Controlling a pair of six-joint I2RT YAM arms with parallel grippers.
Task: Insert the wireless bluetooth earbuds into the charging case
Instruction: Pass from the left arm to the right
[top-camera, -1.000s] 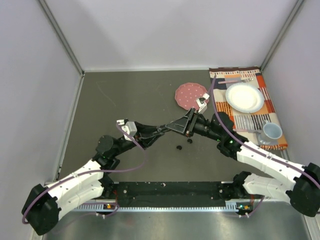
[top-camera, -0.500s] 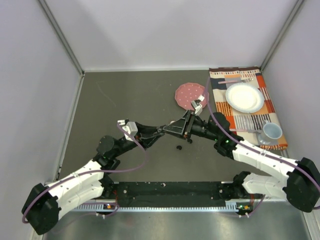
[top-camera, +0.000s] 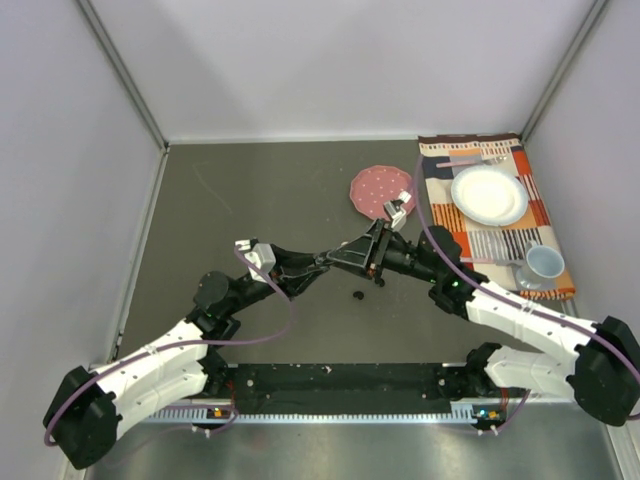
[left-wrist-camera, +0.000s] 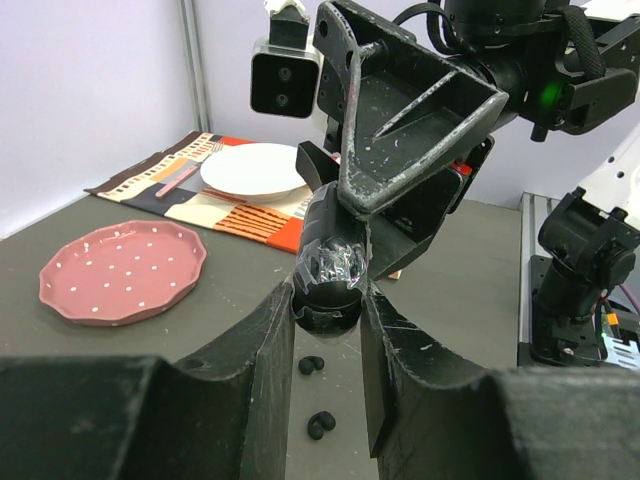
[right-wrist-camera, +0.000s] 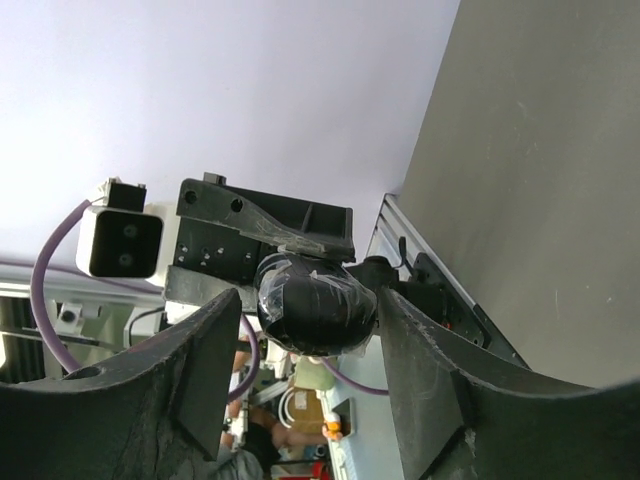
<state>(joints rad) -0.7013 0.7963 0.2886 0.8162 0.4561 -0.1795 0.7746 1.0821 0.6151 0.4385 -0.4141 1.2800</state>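
The left jaws are clenched on a small black rounded thing wrapped in shiny film, which I take to be the charging case (left-wrist-camera: 330, 291); it sits right at their tips, held up off the counter (left-wrist-camera: 230, 262). Straight below those tips, on the grey surface, lie two black earbuds (left-wrist-camera: 312, 365), close together and touching nothing else; the white ones I cannot find from where I stand. Just beyond the case come the right jaws, one finger either side of it; from the right wrist there is a sliver of daylight on the left side only, so they look released, straddling rather than gripping. That is what has changed: over the last second the right arm has edged in toward the left jaws and its fingers have spread a touch, while the left grip has not budged. My guess is the right jaws are settling around the case to steady it or work it open, so no earbud is in yet and the real loading is still ahead. Farther off, behind both jaws, sits the pink dotted dish (left-wrist-camera: 120, 272); beyond it the striped mat (left-wrist-camera: 140, 178) with the white plate (left-wrist-camera: 255, 168).
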